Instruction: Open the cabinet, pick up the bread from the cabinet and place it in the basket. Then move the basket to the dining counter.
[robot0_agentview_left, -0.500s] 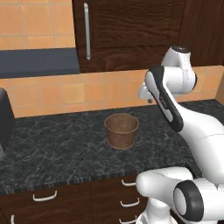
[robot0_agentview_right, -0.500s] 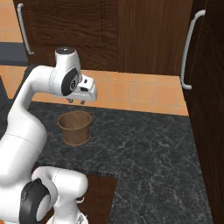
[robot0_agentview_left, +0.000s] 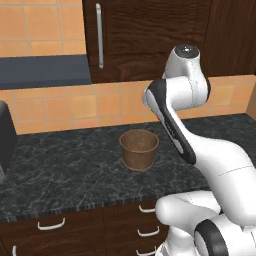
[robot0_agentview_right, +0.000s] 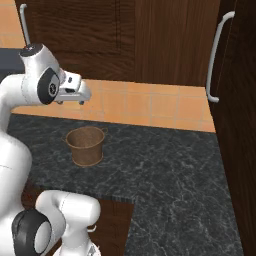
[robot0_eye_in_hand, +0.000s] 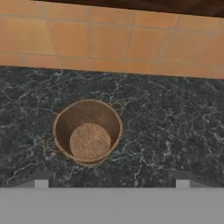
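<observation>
The brown basket (robot0_agentview_left: 139, 148) (robot0_agentview_right: 86, 145) (robot0_eye_in_hand: 87, 131) stands upright and empty on the black marbled worktop (robot0_agentview_left: 65, 170). My gripper (robot0_agentview_right: 81, 97) (robot0_eye_in_hand: 113, 180) hangs above and a little in front of it, open, with nothing between the fingers. The fingertips (robot0_eye_in_hand: 41, 181) sit wide apart at the bottom of the hand view, which looks down into the basket. Above the tiled wall, the dark wood cabinet (robot0_agentview_left: 145, 35) is closed, its long silver handle (robot0_agentview_left: 99, 35) (robot0_agentview_right: 24, 22) on the door's left side. The bread is hidden. The dining counter is out of view.
A dark appliance (robot0_agentview_left: 5, 137) stands at the worktop's left end under a grey-blue hood (robot0_agentview_left: 45, 70). Low drawers with white handles (robot0_agentview_left: 50, 224) run below the front edge. A tall dark cabinet with a silver handle (robot0_agentview_right: 215, 60) closes off the right side.
The arm has lifted and drawn the hand up and a little leftward in the right base view. The basket and cabinet door have not moved.
</observation>
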